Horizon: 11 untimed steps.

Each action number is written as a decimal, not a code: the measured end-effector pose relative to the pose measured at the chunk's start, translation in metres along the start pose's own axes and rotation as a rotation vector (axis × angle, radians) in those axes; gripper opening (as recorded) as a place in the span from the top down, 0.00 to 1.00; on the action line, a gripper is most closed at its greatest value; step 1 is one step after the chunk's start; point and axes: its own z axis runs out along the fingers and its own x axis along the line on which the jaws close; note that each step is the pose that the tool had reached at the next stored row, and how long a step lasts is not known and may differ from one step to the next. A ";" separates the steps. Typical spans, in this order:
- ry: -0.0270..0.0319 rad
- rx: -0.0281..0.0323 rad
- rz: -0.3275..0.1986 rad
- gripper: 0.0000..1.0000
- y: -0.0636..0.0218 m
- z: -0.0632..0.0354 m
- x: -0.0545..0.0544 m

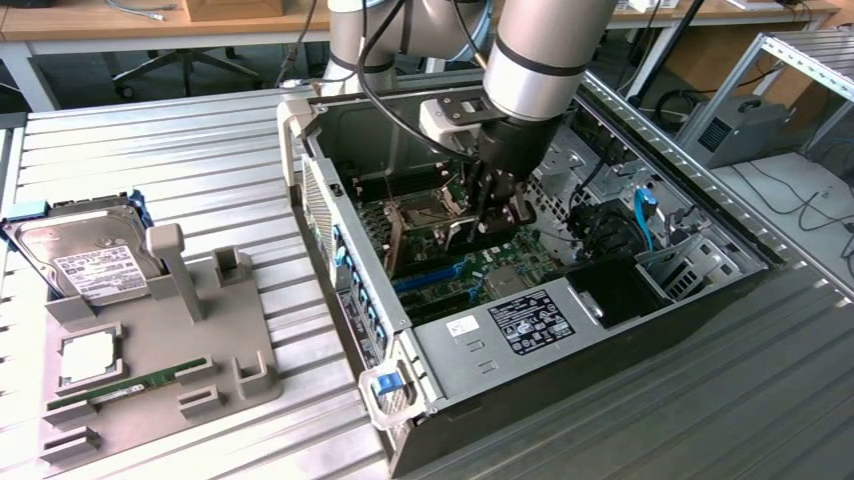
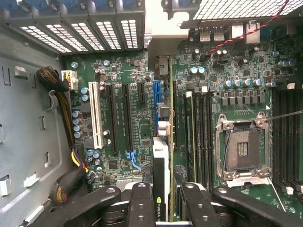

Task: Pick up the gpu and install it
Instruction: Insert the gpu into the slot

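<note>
Over the motherboard (image 2: 142, 124), the pincer (image 2: 164, 191) clamps the gpu (image 2: 161, 158).

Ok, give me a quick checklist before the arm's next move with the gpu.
1. Grip: gripper shut on the gpu: ok.
2. Position: gpu inside the case, over the motherboard: ok.
3. Alignment: gpu runs parallel to the slots: ok.
4. Seating: gpu in a slot or above it: cannot tell.
5. Clearance: cables lie by the case wall, apart from the gpu: ok.
</note>
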 end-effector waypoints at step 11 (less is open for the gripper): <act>0.0000 0.0000 0.000 0.73 0.0069 0.0015 0.001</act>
